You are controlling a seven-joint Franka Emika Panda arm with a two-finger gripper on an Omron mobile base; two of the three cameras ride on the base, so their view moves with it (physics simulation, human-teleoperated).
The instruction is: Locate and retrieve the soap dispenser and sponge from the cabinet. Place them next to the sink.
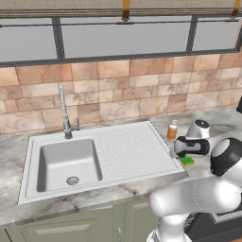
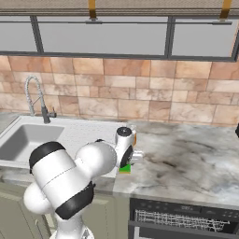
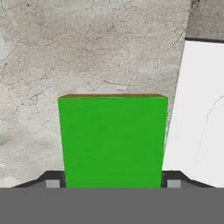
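The green sponge [image 3: 113, 140], with a yellowish far edge, lies flat on the marble counter [image 3: 52, 57] just right of the white sink [image 1: 132, 151]. My gripper [image 3: 113, 183] points down over it, one dark fingertip at each side of the sponge; whether they still press it I cannot tell. From the base views the gripper [image 1: 185, 156] [image 2: 126, 164] hangs low over the sponge [image 1: 188, 161] [image 2: 124, 169]. The orange soap dispenser [image 1: 172, 130] [image 2: 134, 137] stands upright on the counter just behind it, near the drainboard corner. The cabinet is under the counter.
The sink's basin [image 2: 25, 140] and chrome spring-coil faucet [image 1: 64, 113] lie to the left. A tiled wall and window run behind. Marble counter [image 2: 186, 163] stretches right, with a dishwasher front [image 2: 186, 219] below its edge.
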